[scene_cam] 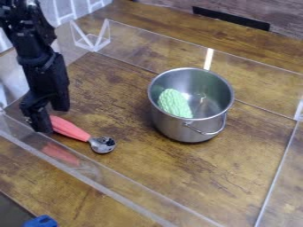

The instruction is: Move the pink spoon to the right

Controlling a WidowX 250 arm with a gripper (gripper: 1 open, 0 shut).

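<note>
Pointing straight down at the left of a wooden table point(225, 177), the black gripper point(42, 121) hangs with jaws spread wide over the handle end of the pink spoon point(81, 136). That spoon lies flat, silver bowl toward the right. A steel pot point(193, 104) holding a green item point(176, 102) sits well apart to the right.

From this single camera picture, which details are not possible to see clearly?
- Far end of the pink spoon handle: the gripper stands in front of it, so contact cannot be judged.
- Gripper fingertips: dark and small, and the gap between them is hard to read.
- Green item in the steel pot: too blurred to identify.
- Blue object at the bottom edge: cut off by the frame.
- Upper arm: cut off by the top edge.
</note>
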